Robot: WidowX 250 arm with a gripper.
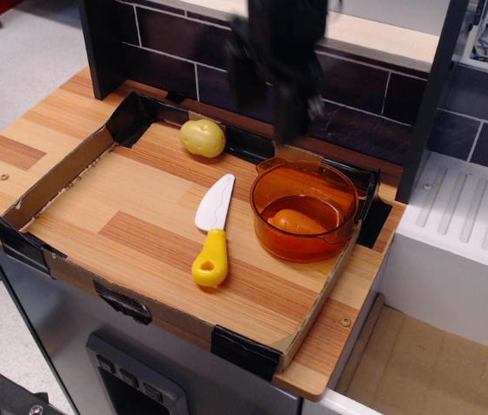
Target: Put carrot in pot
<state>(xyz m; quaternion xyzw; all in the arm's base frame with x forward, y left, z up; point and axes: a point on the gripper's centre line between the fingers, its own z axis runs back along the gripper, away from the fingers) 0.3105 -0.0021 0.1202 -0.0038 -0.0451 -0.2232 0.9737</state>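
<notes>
The small orange plastic carrot (295, 222) lies on its side inside the round translucent amber pot (305, 210), on the pot floor. The black tool (265, 82) hangs above and behind the pot's far-left rim, apart from it (motion-blurred); its fingers stand spread and empty. The pot rests on the wooden desk (140, 216).
</notes>
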